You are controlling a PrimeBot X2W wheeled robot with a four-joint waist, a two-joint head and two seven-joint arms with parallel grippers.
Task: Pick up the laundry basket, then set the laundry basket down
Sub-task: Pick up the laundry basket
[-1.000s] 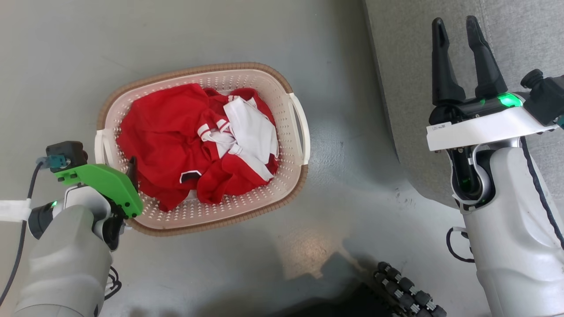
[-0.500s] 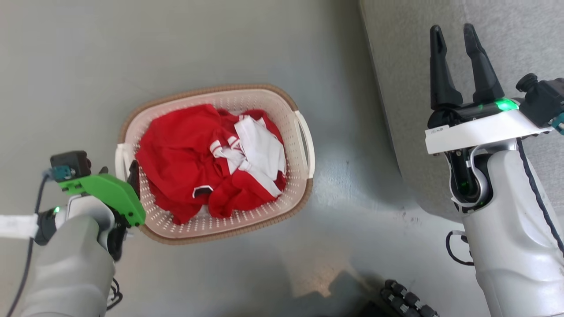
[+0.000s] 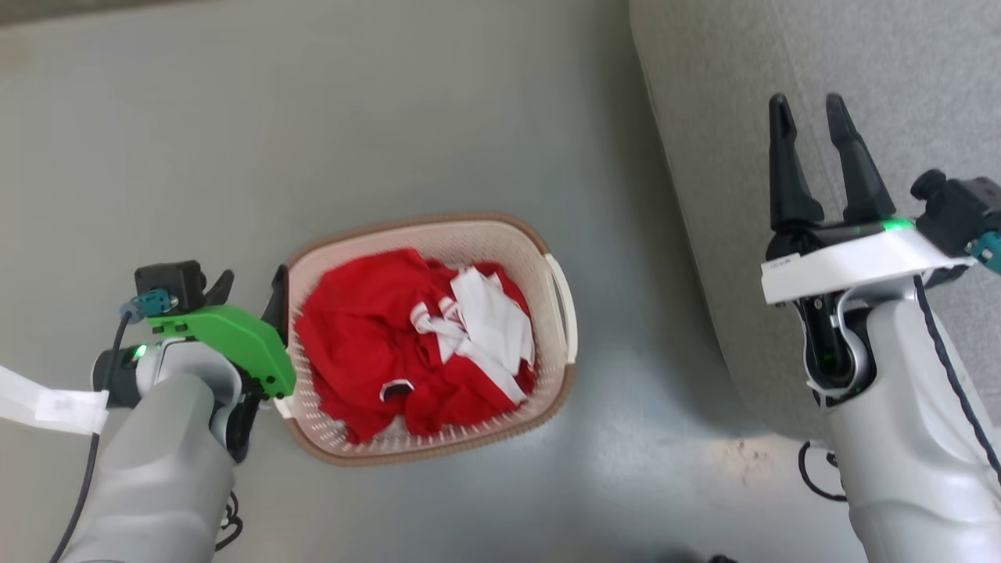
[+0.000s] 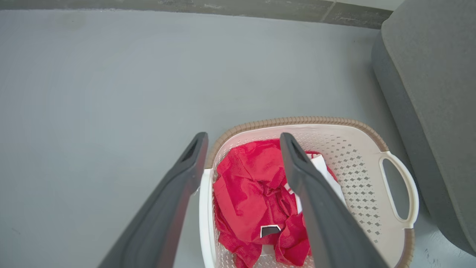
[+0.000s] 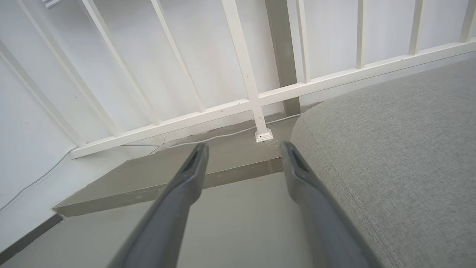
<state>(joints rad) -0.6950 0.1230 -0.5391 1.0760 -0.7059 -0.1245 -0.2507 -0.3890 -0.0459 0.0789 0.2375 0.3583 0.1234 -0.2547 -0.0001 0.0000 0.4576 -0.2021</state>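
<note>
Left gripper is spread wide, rising clear of the 9 o'clock handle of the laundry basket sitting on the grey floor, while the right gripper idles open at 3 o'clock.

Left gripper low at the lower left, fingers spread wide, right gripper higher, fingers parted

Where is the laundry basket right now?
In the head view the laundry basket sits on the floor near centre, the left gripper at its left rim, the grey sofa to its right.
</note>
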